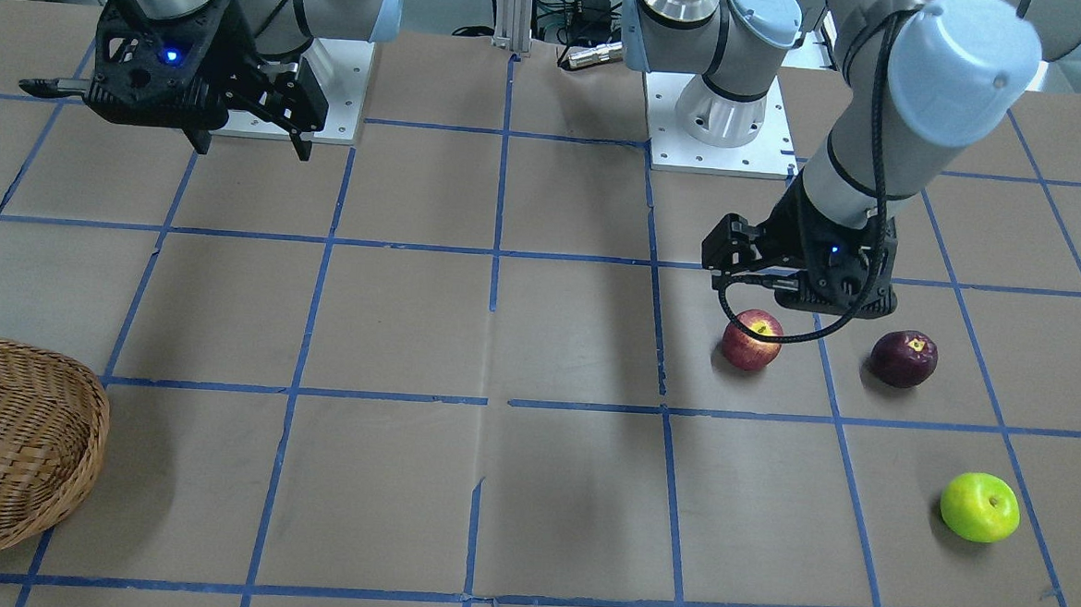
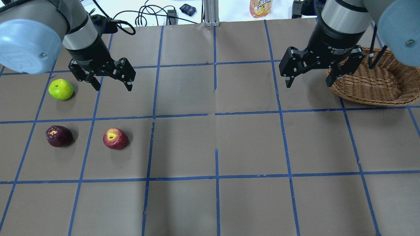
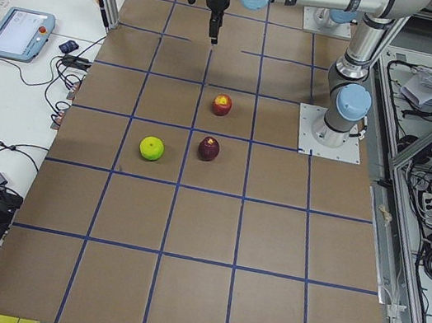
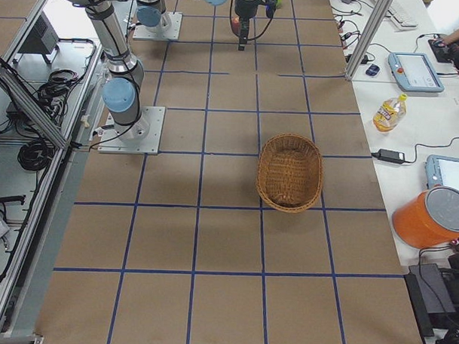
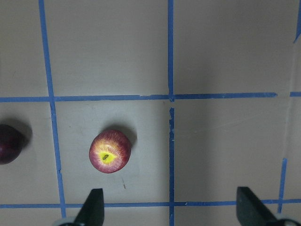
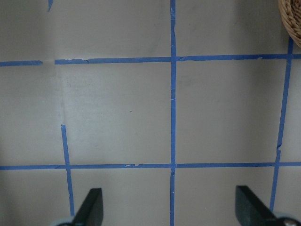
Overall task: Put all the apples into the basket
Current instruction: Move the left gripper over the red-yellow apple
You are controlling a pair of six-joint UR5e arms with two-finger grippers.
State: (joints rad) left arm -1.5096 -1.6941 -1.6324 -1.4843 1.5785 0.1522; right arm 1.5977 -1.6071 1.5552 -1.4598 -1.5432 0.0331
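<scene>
The red apple (image 1: 751,340) (image 2: 115,138) with a yellow stem dip, the maroon apple (image 1: 904,359) (image 2: 59,136) and the green apple (image 1: 979,507) (image 2: 60,89) lie apart on the brown table on my left side. My left gripper (image 2: 114,88) is open and empty, hovering above the table near the red apple. In the left wrist view the red apple (image 5: 110,151) sits ahead of the left finger and the maroon apple (image 5: 8,143) is at the edge. My right gripper (image 2: 308,84) is open and empty beside the empty wicker basket (image 2: 361,88) (image 1: 34,425).
Blue tape lines grid the table. The arms' base plates (image 1: 716,128) stand at the robot's edge. A juice bottle (image 2: 261,7) and cables (image 2: 144,14) lie on the white bench beyond the far edge. The basket's rim (image 6: 291,14) shows at the right wrist view's corner.
</scene>
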